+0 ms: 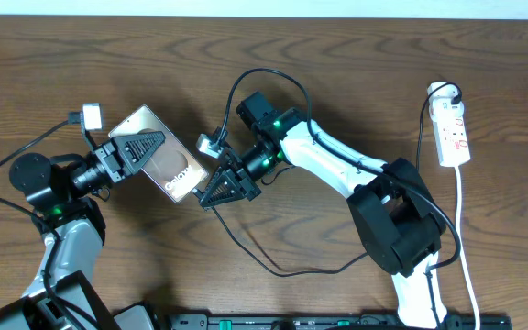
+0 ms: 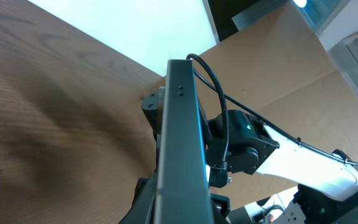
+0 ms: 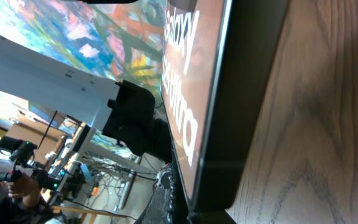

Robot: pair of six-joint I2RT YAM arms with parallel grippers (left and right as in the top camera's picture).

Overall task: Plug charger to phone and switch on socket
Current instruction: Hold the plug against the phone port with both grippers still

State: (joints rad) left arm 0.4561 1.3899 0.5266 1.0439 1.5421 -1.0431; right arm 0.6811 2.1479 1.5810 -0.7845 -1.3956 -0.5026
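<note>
My left gripper point(image 1: 145, 147) is shut on the phone point(image 1: 177, 170), a pinkish-bronze slab held tilted above the table, left of centre. From the left wrist the phone point(image 2: 179, 143) shows edge-on as a dark bar rising from between the jaws. My right gripper point(image 1: 211, 194) is shut at the phone's lower right end. The charger point(image 1: 246, 252), a thin black cable, starts at its fingertips and loops down across the table. From the right wrist the phone point(image 3: 185, 93) takes up the middle of the frame, white lettering on its back, and the plug tip is hidden. The socket point(image 1: 453, 128) lies at the far right.
The socket's white cord point(image 1: 466, 247) runs down the right edge toward the front. My right arm's white link point(image 1: 328, 160) stretches across the middle of the table, and its black base point(image 1: 397, 225) stands at front right. Wood-grain tabletop point(image 3: 328, 124) lies well below the phone.
</note>
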